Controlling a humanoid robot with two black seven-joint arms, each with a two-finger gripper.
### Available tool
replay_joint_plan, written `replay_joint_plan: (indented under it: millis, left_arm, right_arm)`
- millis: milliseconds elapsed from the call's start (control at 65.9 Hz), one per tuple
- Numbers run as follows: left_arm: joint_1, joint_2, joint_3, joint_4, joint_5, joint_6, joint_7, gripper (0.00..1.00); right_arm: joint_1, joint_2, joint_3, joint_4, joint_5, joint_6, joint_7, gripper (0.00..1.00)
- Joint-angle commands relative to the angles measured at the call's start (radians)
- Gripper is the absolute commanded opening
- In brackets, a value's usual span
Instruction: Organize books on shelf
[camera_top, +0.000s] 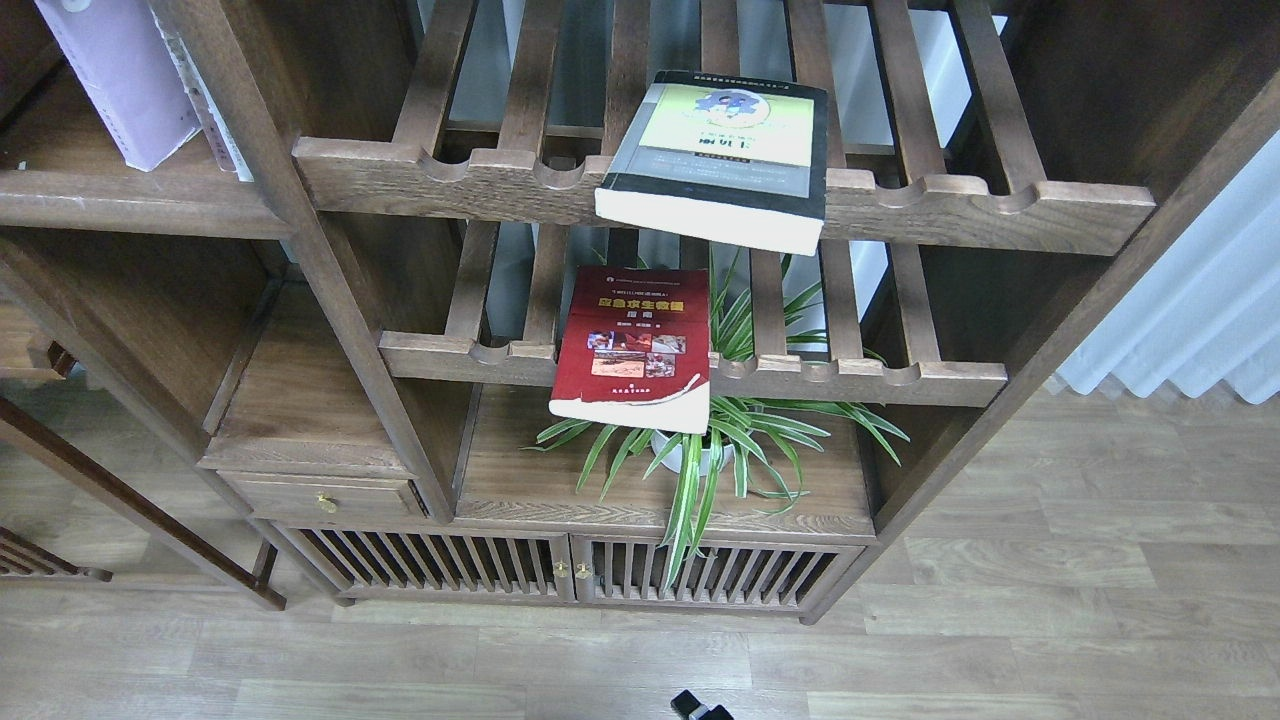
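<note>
Up in the top-left corner, the pale lavender book (120, 80) stands leaning on the solid dark brown shelf (120, 200), but its top is cut off by the frame, so the cover can't really be read. A thin white-spined book (210, 110) is tucked just beside it, mostly hidden behind the cabinet's upright post (290, 220).

The thick yellow-green, grey and black book (720, 150) lies flat on the upper slatted rack (900, 205), its page edge sticking out past the notched front rail. The red book (635, 345) lies on the lower slatted rack (900, 380) the same way, overhanging the rail, with a chewed-up bottom corner. It covers part of the spider plant (740, 440), whose white pot is barely visible behind the leaves.

As for my grippers: only a small dark bit (700, 708) pokes in at the bottom edge, and I honestly can't tell which arm it is or whether the claw is open or closed.

Plenty of open wood floor (1050, 600) in front of the cabinet, and the solid shelf has free board left of the lavender book.
</note>
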Motion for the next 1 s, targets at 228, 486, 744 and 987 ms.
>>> replay_joint_plan:
  millis: [228, 486, 744, 987]
  left_arm:
    - [0.302, 0.0, -0.197, -0.221, -0.121, 0.0, 0.002, 0.67]
    - [0.523, 0.0, -0.273, -0.351, -0.222, 0.0, 0.005, 0.74]
    - [0.742, -0.007, -0.273, -0.439, -0.308, 0.0, 0.005, 0.78]
    - [0.931, -0.056, -0.266, -0.456, -0.354, 0.0, 0.002, 0.85]
  right_arm:
    - [0.039, -0.003, 0.001, -0.008, 0.04, 0.0, 0.044, 0.99]
    - [0.06, 0.003, 0.001, -0.015, 0.04, 0.0, 0.061, 0.99]
    - [0.064, 0.008, 0.003, -0.015, 0.04, 0.0, 0.064, 0.99]
    - [0.08, 0.014, 0.003, -0.015, 0.042, 0.0, 0.084, 0.99]
